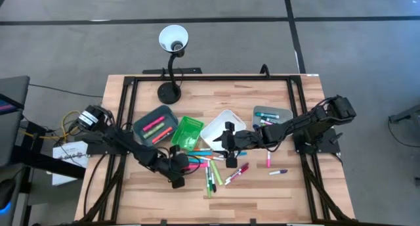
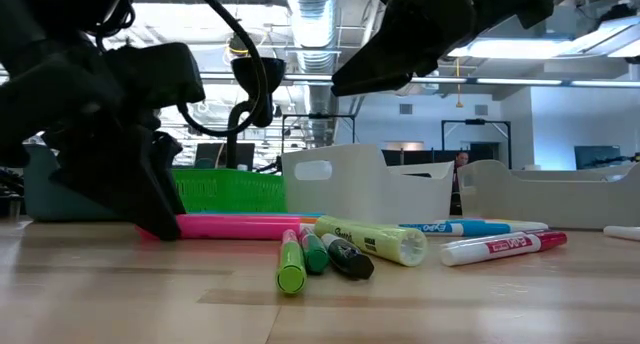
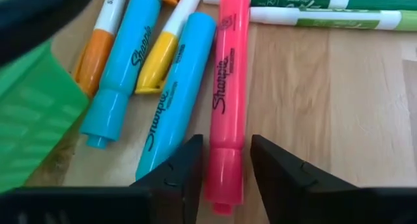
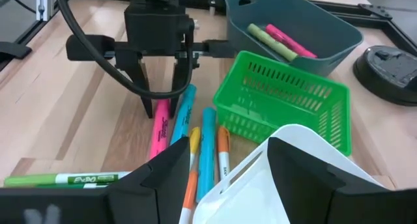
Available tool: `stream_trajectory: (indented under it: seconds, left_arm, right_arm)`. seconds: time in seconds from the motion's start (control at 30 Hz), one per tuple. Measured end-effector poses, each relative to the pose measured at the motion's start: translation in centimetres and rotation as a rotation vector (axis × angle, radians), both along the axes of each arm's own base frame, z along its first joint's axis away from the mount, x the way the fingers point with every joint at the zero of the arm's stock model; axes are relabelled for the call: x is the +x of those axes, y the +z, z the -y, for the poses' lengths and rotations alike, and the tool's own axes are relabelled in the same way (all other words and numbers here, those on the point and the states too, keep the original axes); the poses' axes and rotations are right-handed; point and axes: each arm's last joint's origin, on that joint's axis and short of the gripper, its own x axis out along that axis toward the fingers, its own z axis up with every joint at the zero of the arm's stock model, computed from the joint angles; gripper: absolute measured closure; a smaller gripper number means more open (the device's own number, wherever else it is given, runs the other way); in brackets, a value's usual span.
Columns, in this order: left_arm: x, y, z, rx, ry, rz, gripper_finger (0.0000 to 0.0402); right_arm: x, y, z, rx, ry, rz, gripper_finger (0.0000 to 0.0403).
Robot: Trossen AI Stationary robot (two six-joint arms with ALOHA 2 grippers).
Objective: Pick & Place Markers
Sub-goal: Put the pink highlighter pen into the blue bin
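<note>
Grasp step: left gripper (image 3: 225, 175) fingers straddle the pink marker (image 3: 225, 100) lying on the desk by the green basket (image 4: 287, 103), not yet clamped. Next: close, lift. Right gripper (image 4: 215, 178) fingers wide, hovering near the white bin (image 1: 220, 127).

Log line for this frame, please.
left claw: straddling pink highlighter on table, not closed | right claw: open, above white bin | phase: grasping
</note>
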Motion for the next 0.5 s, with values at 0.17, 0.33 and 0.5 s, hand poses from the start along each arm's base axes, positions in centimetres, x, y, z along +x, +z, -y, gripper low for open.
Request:
stream_trajectory:
  seconds: [0.17, 0.33, 0.5]
  left_arm:
    - [-0.1, 0.6, 0.0, -0.052, 0.034, 0.018, 0.0332]
    - [-0.6, 4.1, 0.5, -0.141, 0.004, 0.125, 0.0341]
    - [-2.4, 8.8, 0.8, -0.190, -0.002, 0.294, 0.0341]
  right_arm:
    - [0.0, 0.0, 0.0, -0.007, 0.005, 0.000, 0.0209]
    - [-0.1, 0.3, 0.0, -0.064, 0.038, 0.008, 0.0210]
    - [-0.7, 1.9, 0.1, -0.103, 0.065, 0.059, 0.0217]
